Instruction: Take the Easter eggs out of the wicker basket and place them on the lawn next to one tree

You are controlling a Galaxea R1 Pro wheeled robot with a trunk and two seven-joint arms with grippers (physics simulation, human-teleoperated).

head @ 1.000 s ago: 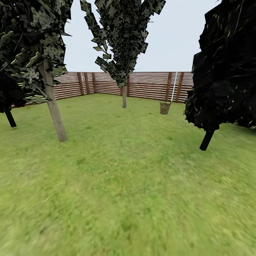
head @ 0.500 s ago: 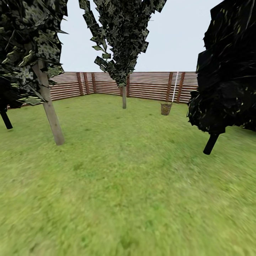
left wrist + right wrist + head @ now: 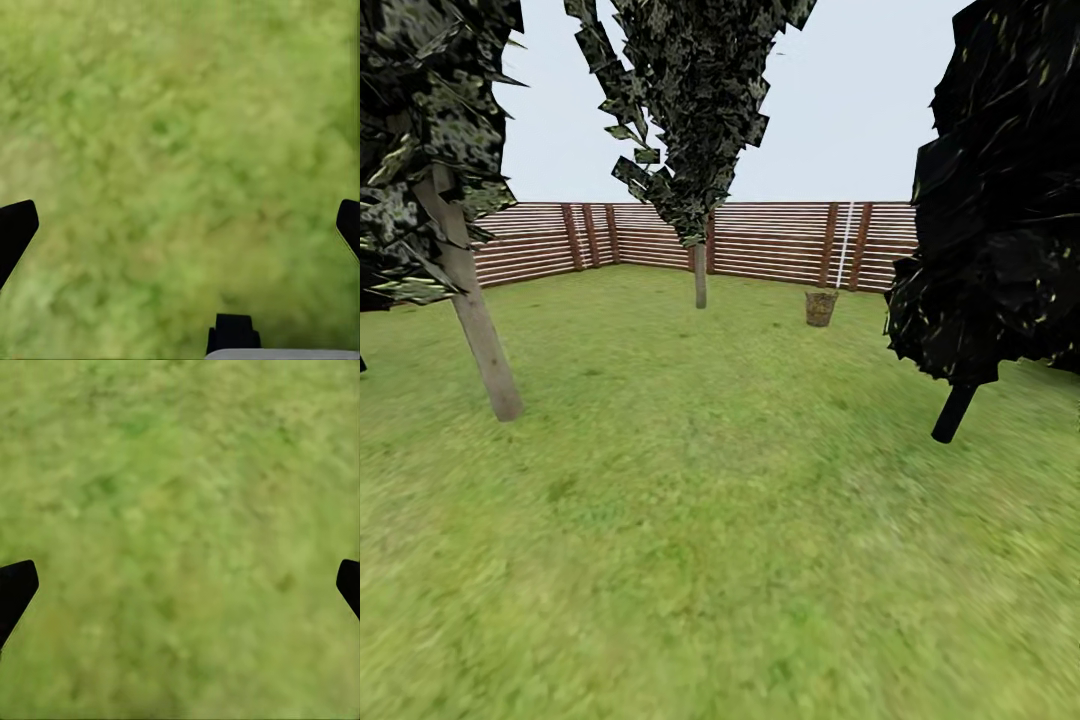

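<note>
The lawn spreads wide and green in the head view. Far off near the fence stands a small brown wicker basket; at this distance the Easter eggs cannot be made out in it. One grey-trunked tree leans at the left and another tree stands at the back middle. My left gripper hangs open over bare grass, its black fingertips far apart with nothing between them. My right gripper is open in the same way above grass.
A brown slatted fence closes off the back of the garden, with a thin white pole against it. A very dark tree with a black trunk stands at the right. Open grass lies between me and the basket.
The whole head view has shifted: the left trunk has slid left and lower and the fence line sits slightly left, so the camera moved. Nothing on the lawn has moved.
</note>
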